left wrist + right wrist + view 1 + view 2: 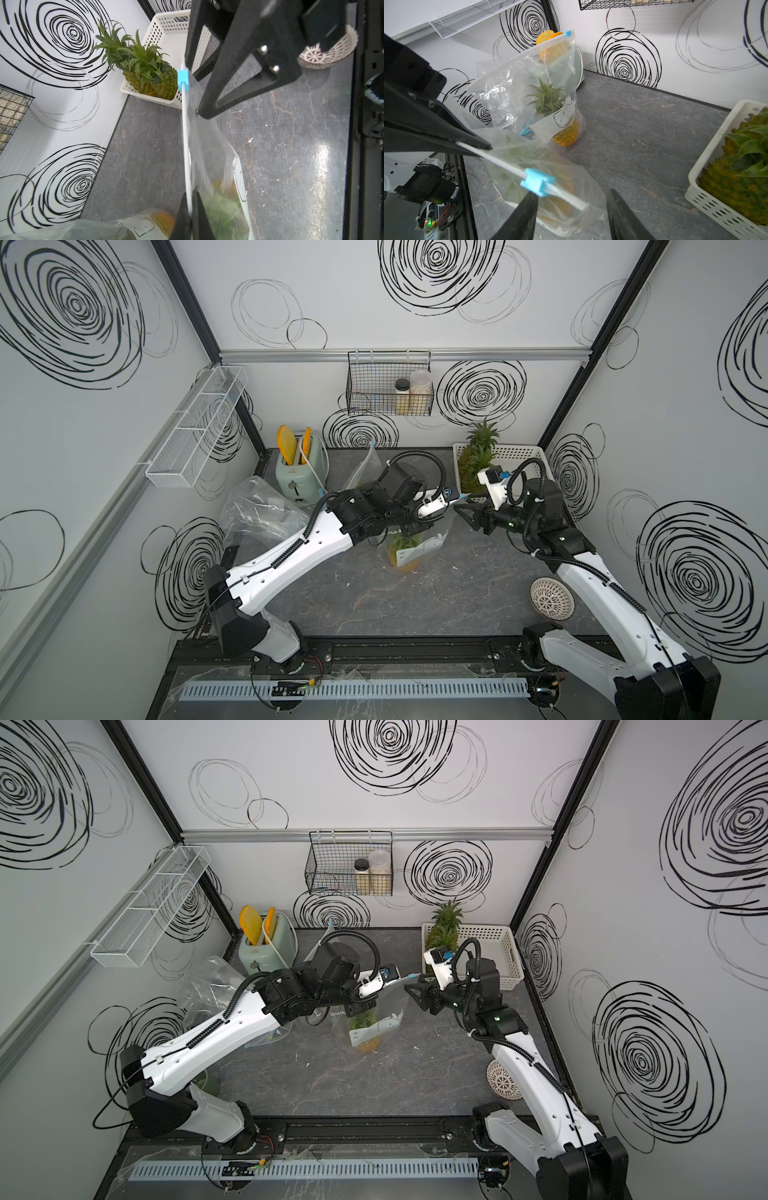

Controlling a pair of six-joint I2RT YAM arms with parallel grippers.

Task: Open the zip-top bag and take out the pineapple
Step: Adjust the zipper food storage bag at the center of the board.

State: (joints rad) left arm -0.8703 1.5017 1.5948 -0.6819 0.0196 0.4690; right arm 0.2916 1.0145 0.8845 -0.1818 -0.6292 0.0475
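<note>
Zip-top bag (pixel 434 537) hangs over the middle of the desk (pixel 415 614) between the two arms. The pineapple (pixel 406 560) is inside it, leaves toward the zip and yellow base lowest. Whether the bag's bottom rests on the desk I cannot tell.

Far left, a white mesh shelf (pixel 195 435) is fixed to the side wall. Below it a crumpled clear bag (pixel 257 510) lies on the desk, just beside a pale green toaster (pixel 297 481) with two yellow-orange slices (pixel 286 448) in its slots. Right of the toaster a second clear bag (pixel 529 83) stands upright. It has another pineapple (pixel 566 135) inside and a blue clip (pixel 568 33) at its top corner.

The left fingers (pixel 199 218) are pinched tight on the hanging bag's white zip strip (pixel 187 145), one on each face. From them the strip runs straight to a blue slider (pixel 182 80) near its far end.

The right fingers (pixel 523 218) stand moderately apart on either side of the strip's end, just past the slider, and clamp nothing. In the left wrist view one of their tips lies at the film just beside the strip.

On the back wall above, a black wire basket (pixel 374 402) holds two jars (pixel 401 396).

In the rear right corner a white perforated basket (pixel 523 454) holds two loose pineapples (pixel 478 452) at its left end. Nearer the front, a patterned bowl (pixel 552 599) sits on the desk beside the right arm.
</note>
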